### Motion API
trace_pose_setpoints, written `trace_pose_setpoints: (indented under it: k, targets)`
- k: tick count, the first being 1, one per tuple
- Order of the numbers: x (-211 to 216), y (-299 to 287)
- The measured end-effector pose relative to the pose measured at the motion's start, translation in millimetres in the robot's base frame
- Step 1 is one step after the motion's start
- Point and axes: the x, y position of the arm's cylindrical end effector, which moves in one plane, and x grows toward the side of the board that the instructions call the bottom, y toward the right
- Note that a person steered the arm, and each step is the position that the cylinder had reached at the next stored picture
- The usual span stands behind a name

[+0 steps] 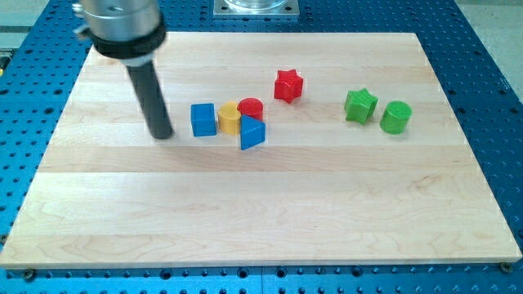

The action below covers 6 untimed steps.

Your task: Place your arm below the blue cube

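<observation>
The blue cube (203, 119) sits on the wooden board (261, 212), left of centre. My tip (162, 135) rests on the board just to the view's left of the cube, a small gap away and slightly lower. The dark rod rises from it toward the view's top left. To the cube's right, a yellow block (229, 118), a red cylinder (251, 108) and a blue triangular block (252, 133) cluster close together, the yellow one nearly touching the cube.
A red star block (288, 85) lies above and right of the cluster. A green star block (360, 105) and a green cylinder (396, 117) sit at the right. The board lies on a blue perforated table (490, 82).
</observation>
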Motion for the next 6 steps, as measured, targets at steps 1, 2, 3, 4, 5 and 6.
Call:
trace_pose_setpoints:
  k: [1, 2, 3, 4, 5, 6]
  targets:
    - [1, 1]
    - [2, 1]
    - [12, 1]
    - [11, 5]
    - [9, 11]
    - [38, 38]
